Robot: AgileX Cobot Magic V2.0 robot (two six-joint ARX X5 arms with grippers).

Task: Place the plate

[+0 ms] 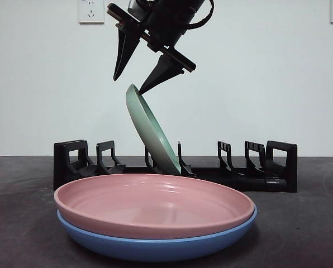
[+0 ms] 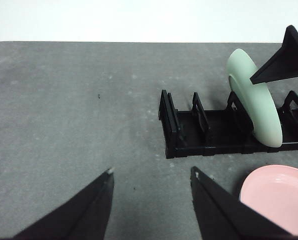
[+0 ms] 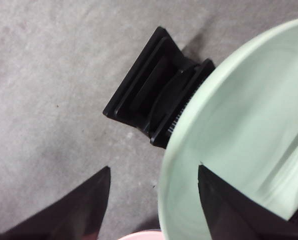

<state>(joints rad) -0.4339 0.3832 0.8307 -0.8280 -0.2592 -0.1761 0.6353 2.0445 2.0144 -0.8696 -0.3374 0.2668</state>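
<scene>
The right gripper (image 1: 132,84) hangs directly above the green plate (image 1: 151,131), jaws spread wide and gripping nothing; one jaw tip sits right at the plate's upper rim, contact unclear. The plate stands on edge in a slot near the middle of the black rack (image 1: 264,167), its top leaning toward eleven o'clock in the front view, so the rack's dividers carry its weight. Judging from this, the pick-up looks under way, the jaws closing on the rim. At six o'clock from the rack, the pink plate (image 1: 155,204) nests in the blue plate (image 1: 155,245). The left gripper (image 2: 151,180) waits apart over the bare table (image 2: 64,125), open and empty.
</scene>
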